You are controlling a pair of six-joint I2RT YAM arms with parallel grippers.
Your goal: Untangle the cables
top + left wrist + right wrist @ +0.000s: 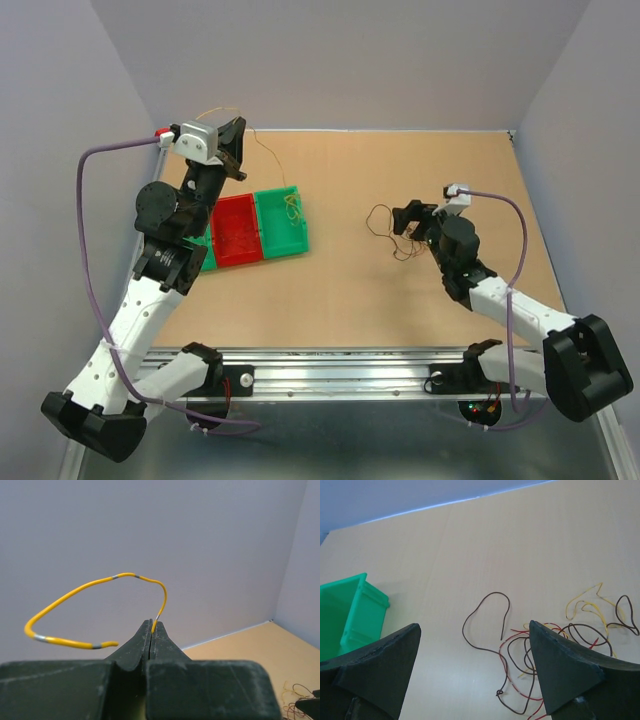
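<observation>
The cables point(388, 232) are a loose tangle of thin brown, red and yellow wires on the table right of centre, also visible in the right wrist view point(540, 647). My right gripper point(408, 219) is held well above the tangle, open point(474, 627), with nothing between the fingers. My left gripper point(234, 140) is raised at the back left, shut point(151, 625) on one yellow wire point(95, 583). That wire curls above the tips, and in the top view a strand point(268, 160) trails down into a green bin point(300, 236).
A red bin point(236, 260) stands beside the green bin, and another green bin point(208, 262) shows partly behind the left arm. A few yellow strands point(292, 207) lie in the right green bin. Grey walls close the table at the back and sides.
</observation>
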